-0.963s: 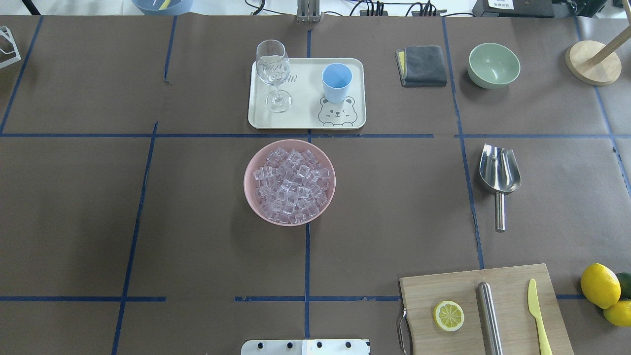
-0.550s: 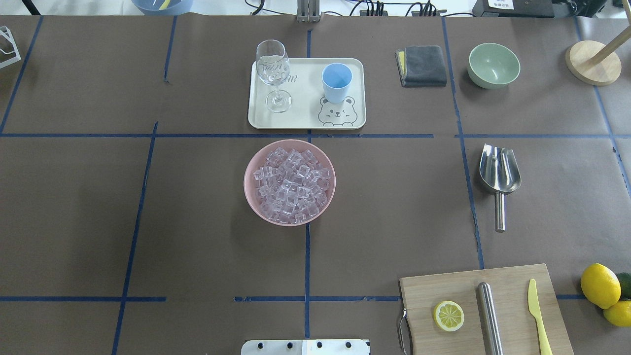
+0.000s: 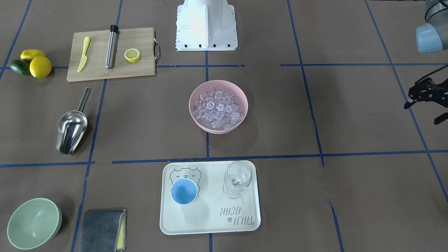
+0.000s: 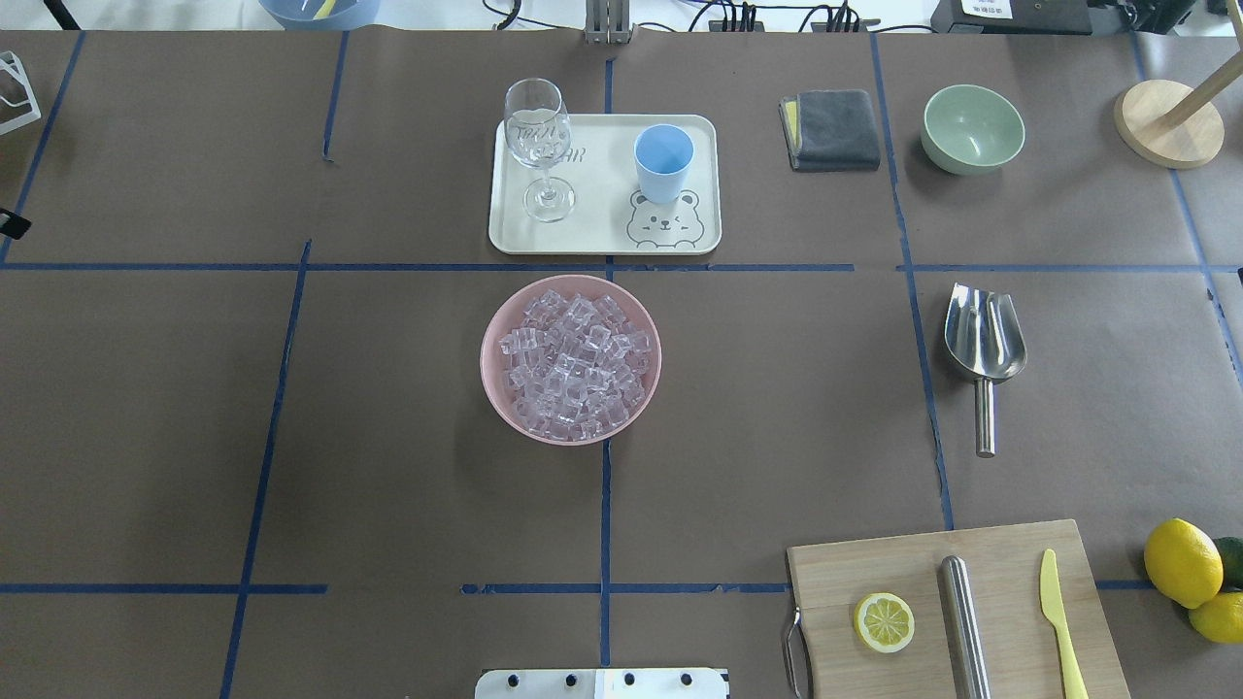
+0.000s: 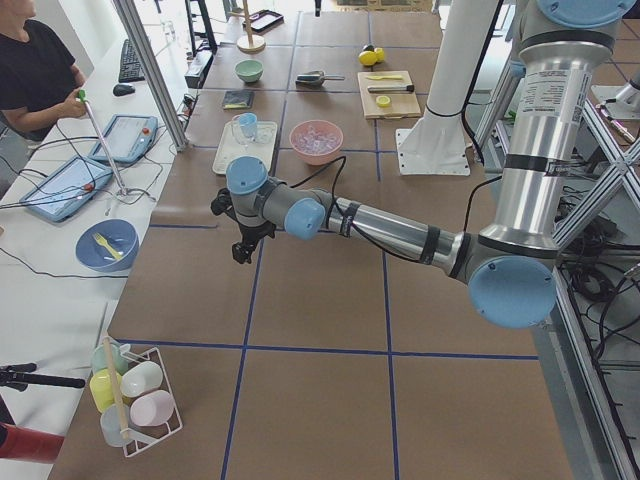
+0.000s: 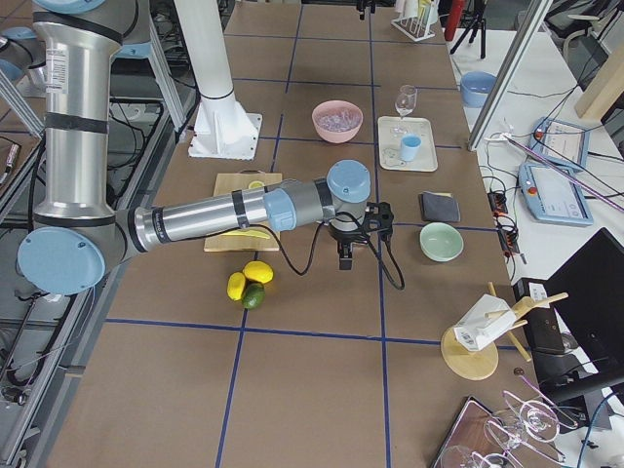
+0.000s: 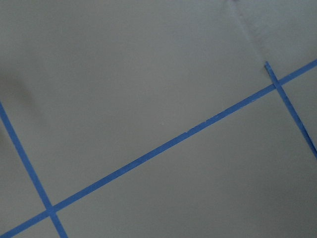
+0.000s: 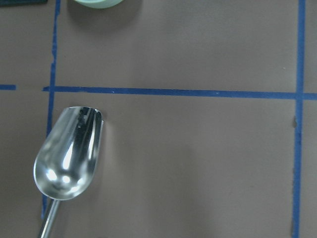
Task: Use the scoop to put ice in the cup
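The ice (image 4: 573, 354) fills a pink bowl (image 4: 490, 388) at the table's middle. Beyond it the light-blue cup (image 4: 664, 155) stands upright and empty on a cream tray (image 4: 602, 238). The steel scoop (image 4: 984, 335) lies flat on the right side, handle toward the robot, and nothing holds it. It also shows at the lower left of the right wrist view as the scoop (image 8: 69, 158). My right gripper (image 6: 343, 261) hovers near it; it is open and empty. My left gripper (image 3: 423, 113) hangs open and empty over bare table far to the left.
A wine glass (image 4: 536, 131) shares the tray with the cup. A grey cloth (image 4: 832, 128), green bowl (image 4: 972, 126) and wooden stand (image 4: 1168, 121) sit at the back right. A cutting board (image 4: 874, 568) with a lemon half, steel cylinder and knife lies front right, beside lemons (image 4: 1181, 561).
A black tip of my left gripper has come into the overhead view at its left edge. Nothing on the table has moved.
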Robot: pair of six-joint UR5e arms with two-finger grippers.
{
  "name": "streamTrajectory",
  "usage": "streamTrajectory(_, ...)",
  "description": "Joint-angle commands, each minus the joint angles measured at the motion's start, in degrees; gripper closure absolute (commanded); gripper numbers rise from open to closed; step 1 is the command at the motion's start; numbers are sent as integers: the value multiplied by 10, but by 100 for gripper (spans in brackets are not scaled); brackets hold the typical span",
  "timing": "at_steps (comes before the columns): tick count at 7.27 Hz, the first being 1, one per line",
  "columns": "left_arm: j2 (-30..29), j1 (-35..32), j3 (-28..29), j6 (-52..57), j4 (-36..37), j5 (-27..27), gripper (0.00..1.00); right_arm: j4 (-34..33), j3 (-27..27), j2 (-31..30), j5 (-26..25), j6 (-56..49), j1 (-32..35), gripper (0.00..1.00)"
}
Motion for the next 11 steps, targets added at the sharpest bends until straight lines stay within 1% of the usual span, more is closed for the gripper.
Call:
streamTrajectory(1,-3,79,-4,-2,-133,1,0,158,1,-24,-19,152,-61,0)
streamTrajectory(2,-4,119,4,-5,-247,2,0,190,1,-31,-25,164,-77,0)
streamTrajectory(3,-6,161,27,-6,-341,2,0,191,4,-29,-25,205,-96,0)
streamTrajectory(4,-8,211,42,-4,-415,5,0,192,13,-25,-33,229,-113,0)
streamTrajectory(5,-24,234,59,-3,-463,7,0,191,25,-25,-41,245,-121,0)
streamTrajectory(6,-65,264,90,-3,-469,9,0,192,39,-25,-46,280,-144,0)
streamTrajectory(7,-92,303,101,-3,-470,43,0,191,70,-25,-101,335,-194,0)
streamTrajectory(8,-110,354,101,-3,-468,78,0,192,78,-26,-138,369,-231,0)
streamTrajectory(9,-136,384,121,-2,-467,119,0,192,83,-27,-166,411,-259,0)
streamTrajectory(10,-163,396,134,-1,-466,169,0,192,105,-33,-227,433,-304,0)
streamTrajectory(11,-161,397,135,3,-466,173,0,192,110,-39,-234,434,-315,0)
